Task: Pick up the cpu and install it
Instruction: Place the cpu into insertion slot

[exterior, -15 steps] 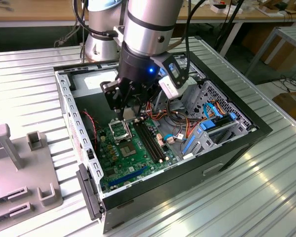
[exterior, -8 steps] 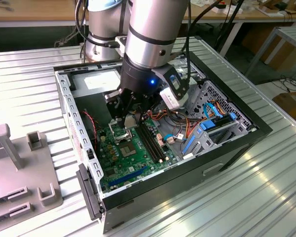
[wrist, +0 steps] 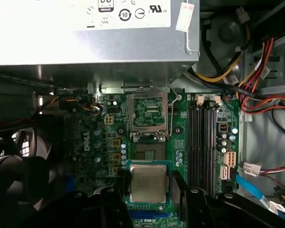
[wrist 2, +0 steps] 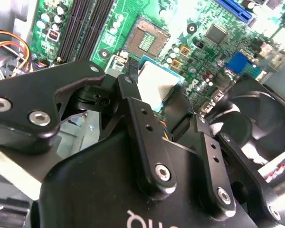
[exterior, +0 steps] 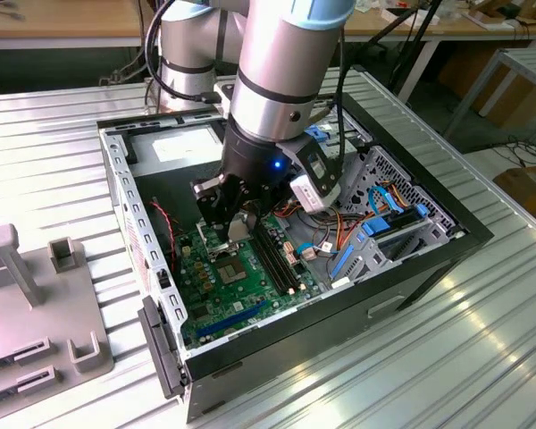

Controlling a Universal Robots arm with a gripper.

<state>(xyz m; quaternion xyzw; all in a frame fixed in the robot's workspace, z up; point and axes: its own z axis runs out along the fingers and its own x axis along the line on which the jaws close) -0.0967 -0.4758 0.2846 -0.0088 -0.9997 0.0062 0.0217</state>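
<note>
1. I see the pincer (exterior: 236, 217) lowered inside the open computer case (exterior: 429, 259), which sits on the ribbed metal tabletop (exterior: 482, 357).
2. The pincer is clenched on the cpu (wrist: 147, 184); in the first wrist view its black fingers (wrist: 177, 189) press the chip from two opposite sides.
3. The cpu is held flat, silver top up, over the green motherboard (wrist: 104, 142).
4. It sits close to the black socket (wrist: 147, 114), with the memory slots (wrist: 202, 142) off to one side.
5. The grey power supply (wrist: 95, 33) lies beyond the socket.
</note>
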